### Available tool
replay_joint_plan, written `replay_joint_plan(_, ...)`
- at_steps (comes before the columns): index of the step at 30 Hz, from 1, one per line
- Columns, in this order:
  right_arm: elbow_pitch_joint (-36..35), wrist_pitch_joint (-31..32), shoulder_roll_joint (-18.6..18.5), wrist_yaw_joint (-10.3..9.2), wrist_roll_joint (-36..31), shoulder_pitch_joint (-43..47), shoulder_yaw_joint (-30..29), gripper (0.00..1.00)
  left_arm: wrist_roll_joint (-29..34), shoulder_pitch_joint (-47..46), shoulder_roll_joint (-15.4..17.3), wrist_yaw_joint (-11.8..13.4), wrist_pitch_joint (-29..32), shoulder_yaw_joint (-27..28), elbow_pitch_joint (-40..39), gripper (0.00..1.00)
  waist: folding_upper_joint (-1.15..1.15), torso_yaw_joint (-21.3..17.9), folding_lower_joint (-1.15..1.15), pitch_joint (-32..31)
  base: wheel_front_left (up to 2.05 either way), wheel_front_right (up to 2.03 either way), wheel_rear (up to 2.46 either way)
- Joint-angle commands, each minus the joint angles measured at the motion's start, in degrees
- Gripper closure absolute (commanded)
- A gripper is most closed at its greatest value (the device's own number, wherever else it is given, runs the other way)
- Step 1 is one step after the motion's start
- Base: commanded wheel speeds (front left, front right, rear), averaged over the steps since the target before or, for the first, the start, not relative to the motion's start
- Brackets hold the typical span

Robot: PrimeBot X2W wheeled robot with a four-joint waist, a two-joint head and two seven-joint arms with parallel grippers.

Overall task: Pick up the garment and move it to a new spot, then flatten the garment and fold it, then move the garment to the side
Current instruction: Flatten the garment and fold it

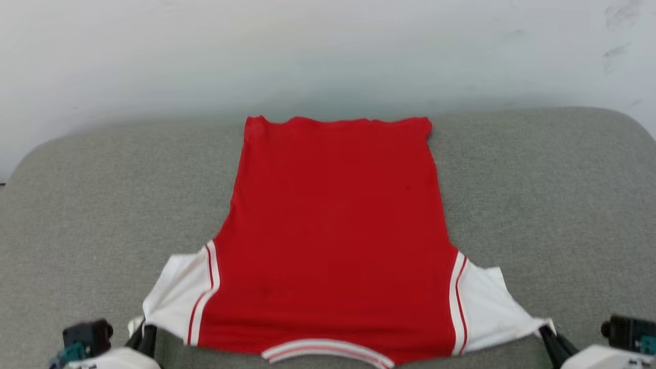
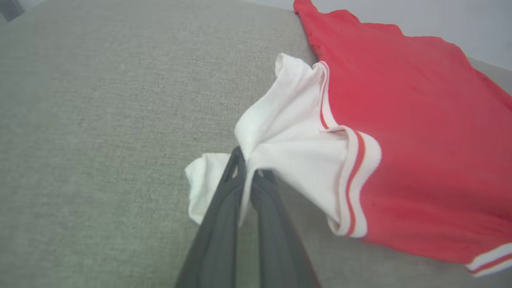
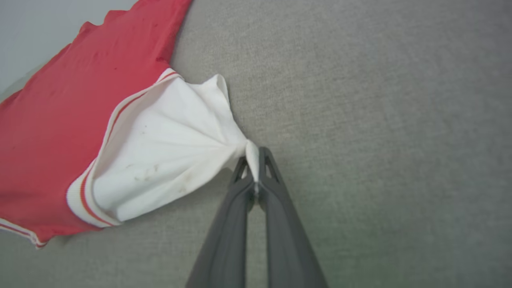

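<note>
Garment (image 1: 333,230) flat on grey cushion (image 1: 538,195), red body, white sleeves pinched at tips by left fingers (image 2: 224,212), right fingers (image 3: 274,192).

Left gripper (image 2: 250,166): two long dark grey fingers (image 2: 218,236), narrowing to the tips, with a triangular cut-out near each tip.
Right gripper (image 3: 255,158): the same dark grey fingers (image 3: 228,240) and cut-outs.
Left forearm (image 1: 115,360): smooth white shell.
Left block (image 1: 86,334): black, boxy, with a teal part below.
Right forearm (image 1: 599,359): white shell.
Right block (image 1: 628,330): black, with a teal-green patch.

The garment (image 1: 333,230) lies on the cushion (image 1: 553,205), wall (image 1: 328,51) behind it.
</note>
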Motion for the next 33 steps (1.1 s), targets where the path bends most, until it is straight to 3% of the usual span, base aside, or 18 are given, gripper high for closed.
replay_joint_plan(1,-1.79,1.1,0.81,-0.16,-0.82,2.76,-2.02,1.0,-0.47,2.5,1.04,1.25,0.73,0.64,-1.11,1.0,-0.01,0.34,0.02,-0.67,0.0,0.0,0.0)
replay_joint_plan(11,-11.64,9.29,7.66,-0.14,-5.07,14.22,-7.79,1.0,-1.94,12.69,0.81,5.0,2.59,0.09,-8.83,1.0,-0.01,0.92,0.02,-1.61,0.0,0.0,0.0)
replay_joint_plan(13,-12.83,9.44,8.01,-0.14,-4.99,14.01,-7.28,0.55,-1.33,12.61,0.44,4.96,2.01,-0.57,-9.62,1.0,-0.01,1.31,0.02,-1.32,0.0,0.0,0.0)
replay_joint_plan(14,-13.73,8.62,8.16,-0.13,-4.73,13.22,-7.08,0.0,-0.88,12.3,0.28,4.93,1.63,-0.84,-9.99,1.0,-0.01,1.57,0.02,-1.25,0.0,0.0,0.0)
replay_joint_plan(19,-15.78,6.03,7.45,-0.11,-4.71,7.68,-8.05,0.0,0.34,9.91,-0.97,4.81,0.15,-1.28,-12.12,1.0,-0.01,3.44,0.02,0.27,0.0,0.0,0.0)
replay_joint_plan(24,-12.06,7.72,5.02,-0.1,-3.89,-4.6,-10.03,0.0,1.88,6.44,-1.52,5.28,-0.86,-1.41,-14.82,1.0,-0.01,6.06,0.02,4.24,0.0,0.0,0.0)
replay_joint_plan(33,5.71,22.07,-3.29,-0.1,-2.8,-30.42,-11.41,0.0,6.4,-1.87,-3.49,4.51,-1.93,-3.73,-20.03,1.0,-0.01,13.76,0.02,13.87,0.0,0.0,0.0)
